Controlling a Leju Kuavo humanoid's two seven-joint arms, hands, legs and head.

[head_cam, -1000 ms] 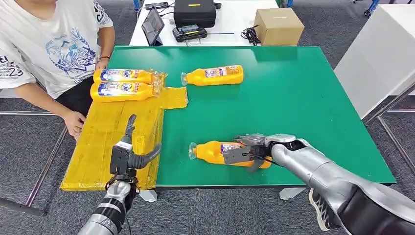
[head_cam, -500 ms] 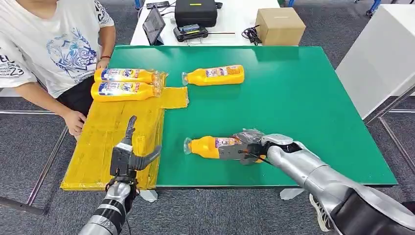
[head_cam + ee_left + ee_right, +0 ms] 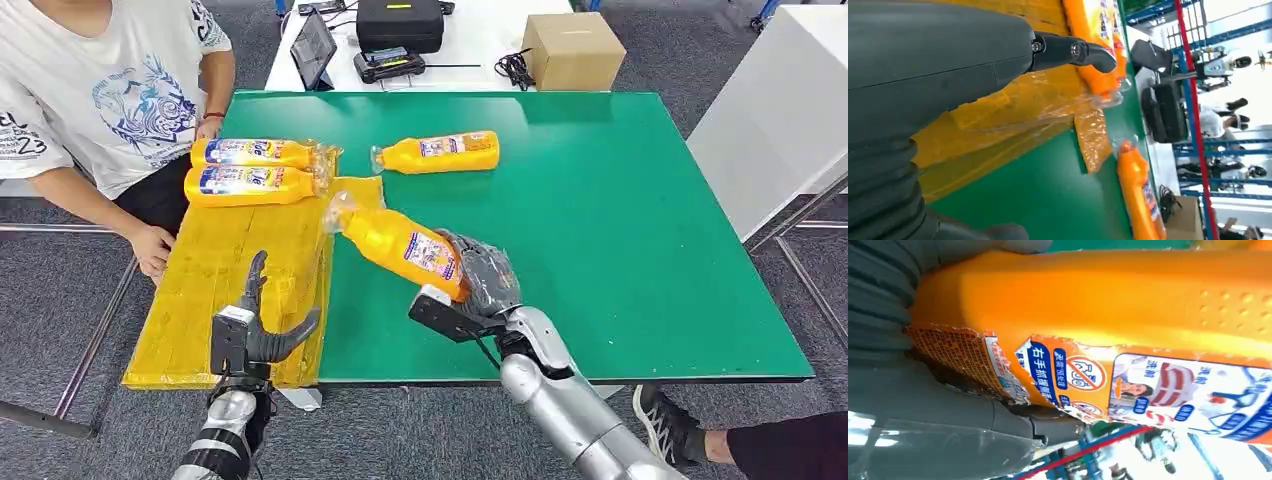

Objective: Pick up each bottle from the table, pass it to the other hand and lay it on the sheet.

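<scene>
Just below the centre of the head view, the right hand (image 3: 478,285) is clamped around the base end of an orange plastic bottle with a blue-and-white label (image 3: 405,246), holding it off the green table top (image 3: 620,220) with its clear-wrapped cap end tilted up toward the upper left, over the edge of the yellow plastic sheet (image 3: 215,290). The right wrist view shows the same bottle close up, its torn label pressed against the grey hand. In the lower left of the head view the left hand (image 3: 250,335) stands over the near part of the sheet with thumb and fingers spread apart and nothing in it. Two more orange bottles (image 3: 255,170) lie side by side on the far end of the sheet, in the upper left. A fourth orange bottle (image 3: 438,153) lies on its side on the bare table, upper centre. A person in a white printed T-shirt (image 3: 95,90) sits at the upper left, one hand beside the sheet's edge.
</scene>
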